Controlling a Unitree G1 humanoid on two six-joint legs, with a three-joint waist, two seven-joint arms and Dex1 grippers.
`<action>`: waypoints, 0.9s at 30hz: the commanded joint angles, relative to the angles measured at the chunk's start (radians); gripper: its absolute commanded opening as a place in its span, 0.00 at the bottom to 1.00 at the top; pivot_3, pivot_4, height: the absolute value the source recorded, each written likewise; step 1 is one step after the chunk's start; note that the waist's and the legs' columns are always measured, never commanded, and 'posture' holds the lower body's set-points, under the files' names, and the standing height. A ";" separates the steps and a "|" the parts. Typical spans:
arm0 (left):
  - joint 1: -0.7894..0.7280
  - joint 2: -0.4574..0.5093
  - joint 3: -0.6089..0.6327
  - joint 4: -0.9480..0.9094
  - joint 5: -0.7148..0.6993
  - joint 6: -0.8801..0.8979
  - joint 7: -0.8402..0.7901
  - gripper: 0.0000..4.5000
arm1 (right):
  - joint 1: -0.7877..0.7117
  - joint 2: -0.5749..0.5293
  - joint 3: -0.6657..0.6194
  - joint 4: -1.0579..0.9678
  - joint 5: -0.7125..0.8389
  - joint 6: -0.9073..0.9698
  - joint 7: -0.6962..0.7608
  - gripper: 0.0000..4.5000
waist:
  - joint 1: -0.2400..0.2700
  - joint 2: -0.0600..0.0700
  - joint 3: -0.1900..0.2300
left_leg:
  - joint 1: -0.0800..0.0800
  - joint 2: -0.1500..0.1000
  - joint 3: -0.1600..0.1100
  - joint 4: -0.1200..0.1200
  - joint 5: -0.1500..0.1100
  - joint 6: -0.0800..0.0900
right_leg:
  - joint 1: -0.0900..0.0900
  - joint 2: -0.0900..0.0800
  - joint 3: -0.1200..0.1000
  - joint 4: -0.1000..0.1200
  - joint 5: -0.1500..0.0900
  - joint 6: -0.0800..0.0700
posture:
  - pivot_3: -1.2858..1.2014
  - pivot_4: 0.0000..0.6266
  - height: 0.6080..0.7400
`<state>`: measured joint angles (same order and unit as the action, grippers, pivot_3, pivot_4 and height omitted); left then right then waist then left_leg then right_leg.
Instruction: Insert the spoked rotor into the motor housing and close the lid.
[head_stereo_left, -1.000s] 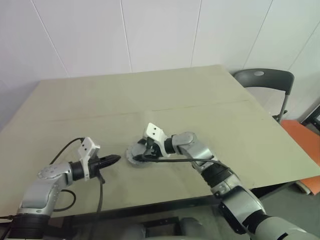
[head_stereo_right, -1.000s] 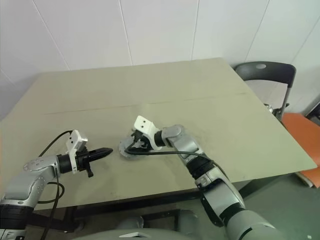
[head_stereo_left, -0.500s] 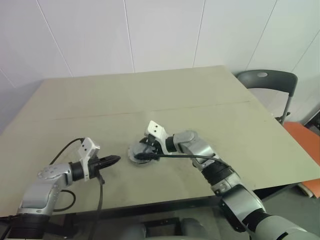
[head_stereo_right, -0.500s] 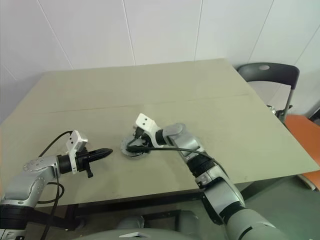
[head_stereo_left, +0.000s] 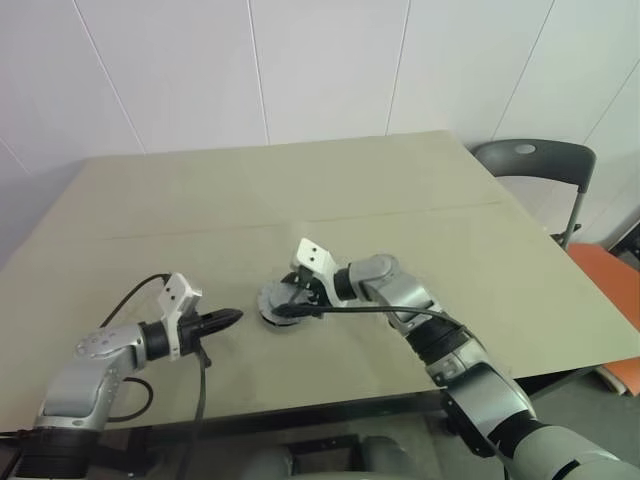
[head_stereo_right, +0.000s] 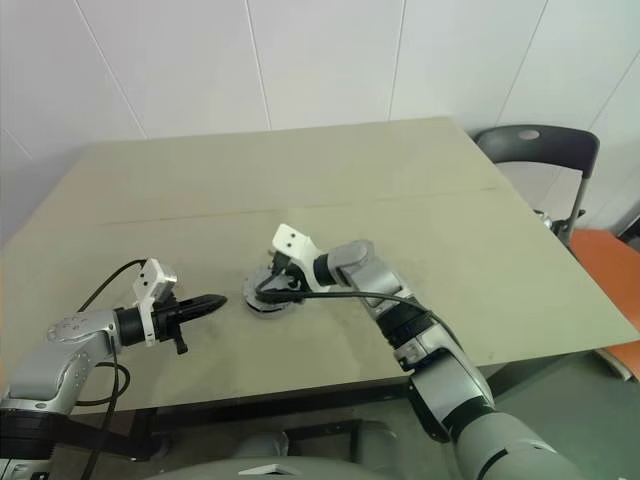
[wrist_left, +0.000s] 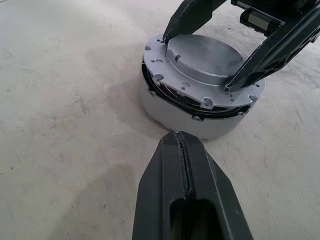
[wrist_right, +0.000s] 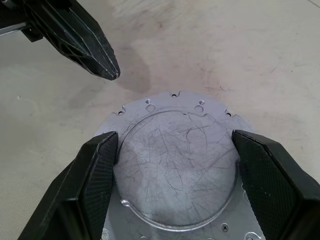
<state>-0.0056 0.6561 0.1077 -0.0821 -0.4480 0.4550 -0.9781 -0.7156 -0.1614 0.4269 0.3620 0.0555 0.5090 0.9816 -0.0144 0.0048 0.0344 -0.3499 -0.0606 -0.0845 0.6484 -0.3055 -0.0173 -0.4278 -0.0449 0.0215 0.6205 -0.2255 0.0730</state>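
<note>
Grey lid (wrist_right: 177, 167) clamped by right end effector (wrist_right: 175, 150), wrist angled down; left end effector (wrist_left: 182, 145) closed, level, just beside motor housing (wrist_left: 165, 107).

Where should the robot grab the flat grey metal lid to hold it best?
Probably by the raised round middle of the flat pale grey metal lid, from above, one finger on each opposite side. That raised part has a curved wall for the fingers to press on, while the outer flange is just above the round silver motor housing with little room beneath. The right tool already straddles it that way.
</note>
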 joint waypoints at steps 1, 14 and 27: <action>-0.013 0.011 0.014 -0.018 -0.009 -0.001 0.001 0.00 | -0.034 -0.005 -0.008 -0.010 -0.015 -0.018 -0.013 0.73 | 0.000 0.000 0.000 | 0.000 0.000 0.000 0.000 0.000 0.000 | 0.000 0.000 0.000 0.000 0.000 0.000 | 0.52 0.00 1.00; -0.004 0.008 0.014 -0.002 -0.003 -0.019 -0.005 0.00 | -0.011 0.031 0.011 -0.010 -0.037 0.000 -0.047 0.73 | -0.001 0.000 0.000 | 0.001 0.000 0.000 0.001 0.001 -0.001 | 0.000 0.000 0.000 0.003 0.000 0.000 | 0.52 0.00 1.00; -0.007 0.010 0.015 0.015 0.001 -0.033 -0.011 0.00 | -0.015 0.004 0.023 0.008 -0.055 -0.009 -0.030 0.73 | 0.000 0.000 0.000 | 0.006 0.000 0.001 0.002 0.001 -0.002 | 0.004 0.000 0.001 0.006 0.000 0.000 | 0.52 0.00 1.00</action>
<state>-0.0034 0.6561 0.1076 -0.0581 -0.4448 0.4437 -0.9822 -0.7153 -0.1544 0.4568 0.3602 0.0126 0.5049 0.9613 -0.0144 0.0043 0.0342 -0.3435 -0.0608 -0.0835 0.6502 -0.3044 -0.0189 -0.4240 -0.0446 0.0224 0.6271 -0.2256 0.0727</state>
